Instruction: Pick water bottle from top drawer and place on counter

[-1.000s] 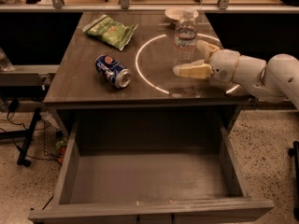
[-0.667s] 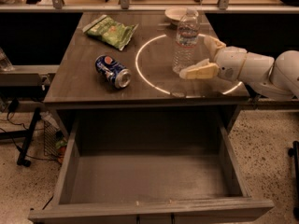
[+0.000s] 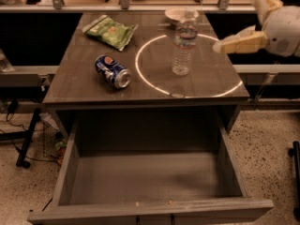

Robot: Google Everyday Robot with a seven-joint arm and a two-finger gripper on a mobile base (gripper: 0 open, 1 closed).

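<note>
- Since the water bottle [image 3: 184, 43] stands upright on the table [image 3: 75, 84], inside the white circle [image 3: 140, 65] and near its middle, the placing looks done. The top drawer [image 3: 150, 209] below hangs open with nothing in it.
- Tipping is the main risk, as I judge it: the bottle is tall, narrow and probably light, so a slight knock high on its body would put it over.
- Once down it could roll off the front edge into the drawer, or strike the bowl [image 3: 174, 14] just behind it.
- Such a knock would most likely come from the gripper [image 3: 229, 42], which hovers off the table's right edge at about the height of the bottle's upper half.
- Its fingers point toward the bottle and look parted, with nothing between them. The bottle stands beyond their tips, apart from them by a clear gap.
- A sideways sweep back across the table would be the danger; a pull straight away looks safe.
- Further out, the Pepsi can [image 3: 112, 71] lies on its side and the green snack bag [image 3: 110, 31] rests at the far corner, both well apart from the bottle.
</note>
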